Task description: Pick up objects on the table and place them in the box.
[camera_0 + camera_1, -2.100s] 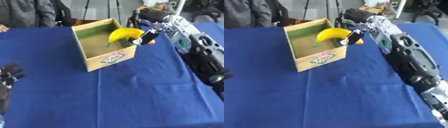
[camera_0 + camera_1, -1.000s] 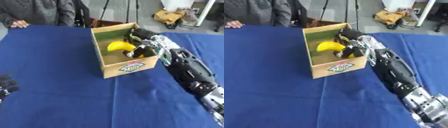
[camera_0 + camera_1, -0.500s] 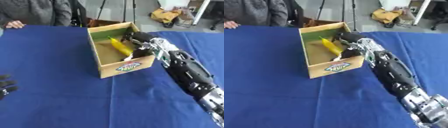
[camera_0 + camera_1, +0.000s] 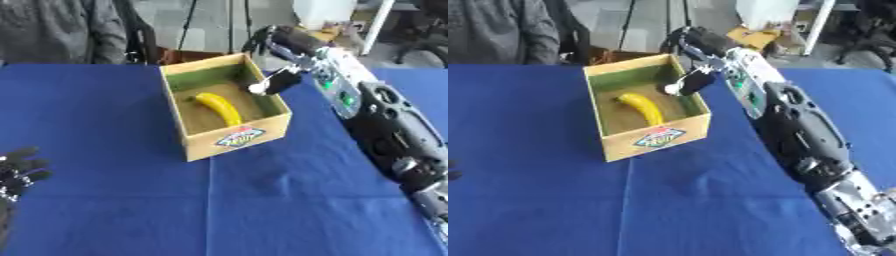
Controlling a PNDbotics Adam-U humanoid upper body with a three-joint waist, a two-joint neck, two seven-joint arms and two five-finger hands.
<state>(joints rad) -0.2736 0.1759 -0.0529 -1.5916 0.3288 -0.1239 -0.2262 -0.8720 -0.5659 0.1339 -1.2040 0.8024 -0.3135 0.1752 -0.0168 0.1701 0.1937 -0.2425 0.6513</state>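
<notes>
An open cardboard box (image 4: 238, 137) with a green inner wall and a logo on its front stands on the blue table. A yellow banana (image 4: 220, 107) lies flat on the box floor, touched by nothing. My right hand (image 4: 273, 82) hangs over the box's right rim, above and to the right of the banana, fingers relaxed and holding nothing. Its arm (image 4: 376, 120) runs back along the right side. My left hand (image 4: 17, 169) hovers open at the lower left edge, far from the box.
The blue cloth (image 4: 262, 205) covers the whole table in front of and beside the box. Beyond the far edge are a seated person in grey (image 4: 61, 30), tripod legs (image 4: 188, 25) and a cardboard carton (image 4: 750, 35) on the floor.
The banana, held above the box by my right hand, went down into it and was let go. The hand has moved to the right rim. The camera view also shifted.
</notes>
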